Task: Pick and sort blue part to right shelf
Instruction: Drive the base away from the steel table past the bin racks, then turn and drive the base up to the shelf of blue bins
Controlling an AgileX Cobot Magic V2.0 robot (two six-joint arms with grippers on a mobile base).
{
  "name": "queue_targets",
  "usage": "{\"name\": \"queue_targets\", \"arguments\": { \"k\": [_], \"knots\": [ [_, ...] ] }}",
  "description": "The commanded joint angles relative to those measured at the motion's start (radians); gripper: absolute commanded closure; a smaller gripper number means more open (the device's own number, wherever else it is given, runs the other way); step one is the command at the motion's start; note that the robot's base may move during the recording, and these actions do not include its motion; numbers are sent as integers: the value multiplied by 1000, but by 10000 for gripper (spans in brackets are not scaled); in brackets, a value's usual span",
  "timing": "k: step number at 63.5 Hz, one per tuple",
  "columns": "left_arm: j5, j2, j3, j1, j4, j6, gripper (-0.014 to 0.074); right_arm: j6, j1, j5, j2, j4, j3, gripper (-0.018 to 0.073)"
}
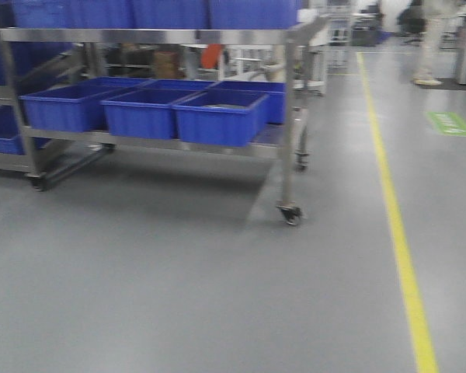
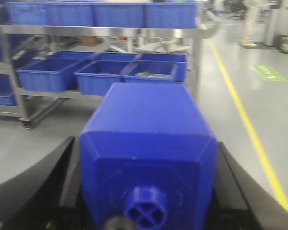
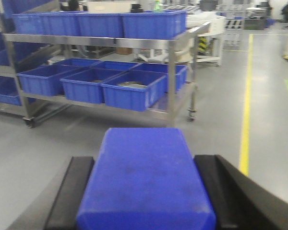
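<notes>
Fingers of right gripper clamped on flat sides of blue part; cap out of view, so only likely bottle-shaped one. Left gripper clamped on blue block with bevelled corners, small knob toward camera. Right shelf ahead of both grippers, well apart, blue bins on its tiers; yellow line ahead to right
</notes>
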Motion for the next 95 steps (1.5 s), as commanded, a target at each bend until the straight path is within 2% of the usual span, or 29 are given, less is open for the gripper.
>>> {"name": "queue_targets", "arguments": {
  "k": [1, 95],
  "knots": [
    [-89, 8, -30, 1, -8, -1, 244, -10, -6, -88, 5, -6, -30, 169],
    [-89, 8, -30, 4, -8, -1, 244, -10, -6, -88, 5, -6, -30, 169]
  ]
}}
